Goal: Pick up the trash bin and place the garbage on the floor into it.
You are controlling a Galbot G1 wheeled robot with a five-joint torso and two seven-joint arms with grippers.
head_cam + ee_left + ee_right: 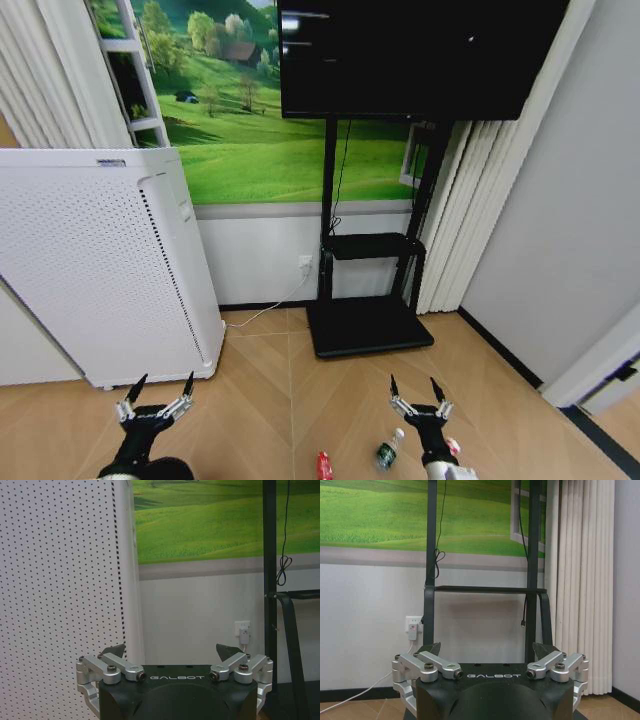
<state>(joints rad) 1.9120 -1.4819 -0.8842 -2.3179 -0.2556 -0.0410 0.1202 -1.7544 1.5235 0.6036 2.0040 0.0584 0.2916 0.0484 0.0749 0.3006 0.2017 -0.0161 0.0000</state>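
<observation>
Three pieces of garbage lie on the light tan herringbone wood-look floor (270, 390) at the near edge of the head view: a small red wrapper (323, 466), a small clear bottle with a green label and white cap (389, 451), and a crumpled white-and-red wrapper (455, 446) just beside the right arm. None of it is picked up, and no trash bin is to be seen among these things, so by this judgement the task is at its very start: the bin must be found and lifted, then all three pieces dropped in.

The left claw (155, 397) hovers low near the tall white perforated appliance (90, 260), fingers spread wide and empty. The right claw (420, 395) hovers above the bottle, likewise wide and empty.

"GALBOT" is printed on each claw body in the wrist views. The bottle's label is too small to read.
</observation>
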